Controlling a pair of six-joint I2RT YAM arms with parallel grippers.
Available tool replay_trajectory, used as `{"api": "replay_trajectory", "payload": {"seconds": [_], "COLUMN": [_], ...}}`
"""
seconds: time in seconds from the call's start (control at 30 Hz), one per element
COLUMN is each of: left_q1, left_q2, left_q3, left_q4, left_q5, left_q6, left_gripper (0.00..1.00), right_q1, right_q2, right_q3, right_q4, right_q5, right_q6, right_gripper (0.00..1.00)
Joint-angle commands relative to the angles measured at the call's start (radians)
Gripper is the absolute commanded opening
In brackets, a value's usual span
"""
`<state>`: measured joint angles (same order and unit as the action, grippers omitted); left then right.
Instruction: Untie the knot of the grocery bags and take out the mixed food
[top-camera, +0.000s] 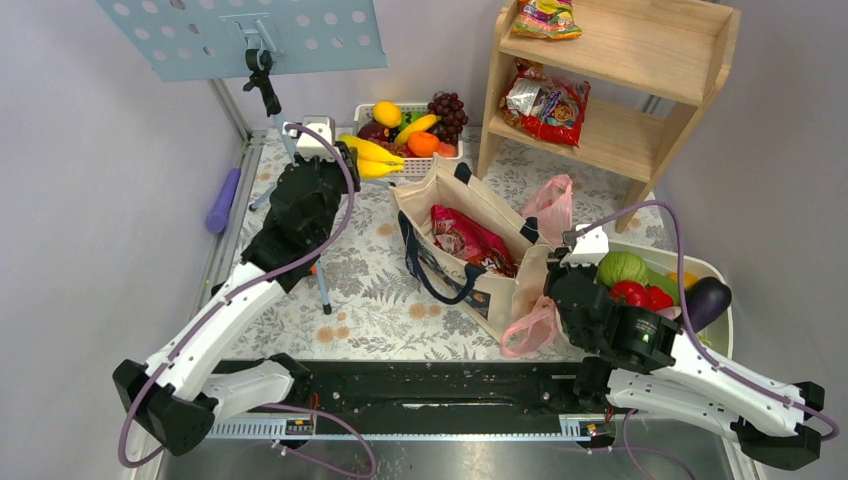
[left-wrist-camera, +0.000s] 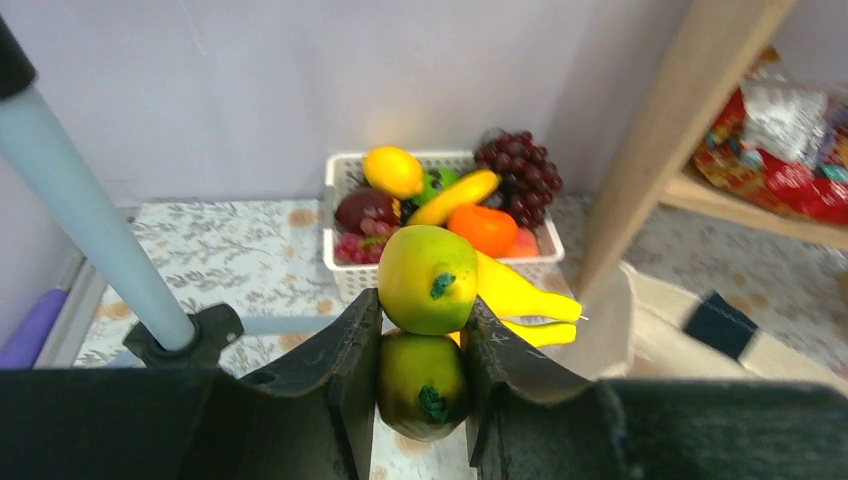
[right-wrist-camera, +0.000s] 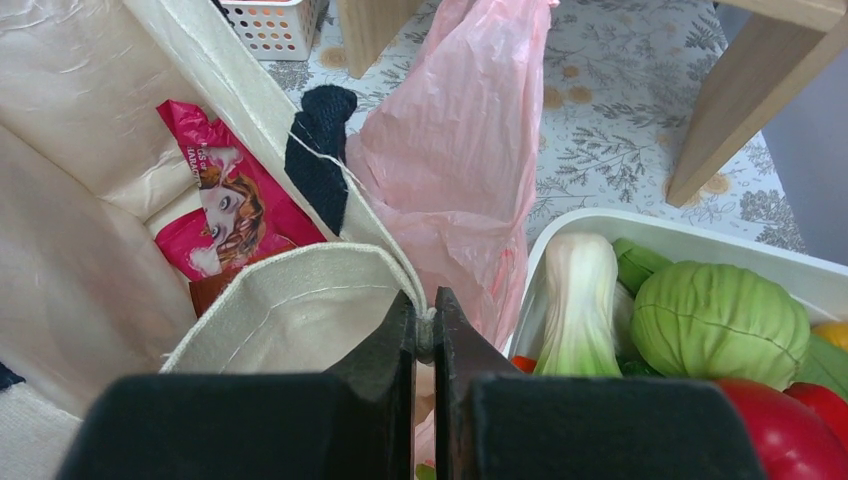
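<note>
**Pale walls, floral bench: thin pink bags beside a canvas tote**

Floral-print bench (top-camera: 370, 290) with a beige tote (top-camera: 492, 292) at its middle. Two pink bags touch the tote. One (top-camera: 551, 206) stands crumpled at its far right corner. The other (top-camera: 527, 332) slumps against its near right corner.

Both are translucent film, creased and slack, glossy where light strikes, with contents hidden. No knot can be made out in any view.

**Handling (judged).** The film should be very light, limp and slippery, and it may tear or stretch under a hard pull. It will likely drag rather than lift unless pinned. The best hold is probably a small pinch on a handle loop close to the tie, with the bag body steadied.

**End effectors.** The right end effector (right-wrist-camera: 425, 318) is pressed together on the tote's canvas rim, with the far bag just beyond it. The left end effector (left-wrist-camera: 425, 305) clamps a green-yellow fruit (left-wrist-camera: 428, 270) in front of the basket (left-wrist-camera: 345, 275), which lies behind the tote.

**Food.** A magenta packet (right-wrist-camera: 225, 215) lies inside the tote. Vegetables fill a white tub (right-wrist-camera: 700, 248) right of the tote.
</note>
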<state>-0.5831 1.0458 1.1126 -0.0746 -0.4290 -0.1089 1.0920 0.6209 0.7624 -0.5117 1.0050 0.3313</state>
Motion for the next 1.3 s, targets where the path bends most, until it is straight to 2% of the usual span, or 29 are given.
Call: {"api": "replay_trajectory", "payload": {"seconds": [0.0,0.13,0.27,0.8,1.1,1.27], "left_q1": [0.037,0.048,0.069,0.152,0.175,0.188], "left_q2": [0.047,0.169,0.309,0.791,1.008,1.095], "left_q3": [-0.035,-0.049,-0.001,0.3,0.522,0.635], "left_q4": [0.412,0.568,0.591,0.705,0.626,0.58], "left_q5": [-0.095,-0.026,0.081,0.099,0.208,0.217], "left_q6": [0.095,0.24,0.286,0.584,0.701,0.692], "left_gripper": [0.0,0.0,0.0,0.0,0.0,0.0], "right_q1": [-0.011,-0.01,-0.011,-0.011,-0.012,-0.016], "right_q2": [-0.026,-0.028,-0.029,-0.044,0.046,0.103], "right_q3": [-0.014,-0.027,-0.022,-0.007,0.049,0.079], "right_q4": [0.001,0.0,0.0,0.001,0.0,-0.001], "right_q5": [0.068,0.065,0.056,0.019,0.012,-0.015], "right_q6": [0.067,0.078,0.08,0.075,0.034,0.031], "right_gripper": [0.0,0.0,0.0,0.0,0.0,0.0]}}
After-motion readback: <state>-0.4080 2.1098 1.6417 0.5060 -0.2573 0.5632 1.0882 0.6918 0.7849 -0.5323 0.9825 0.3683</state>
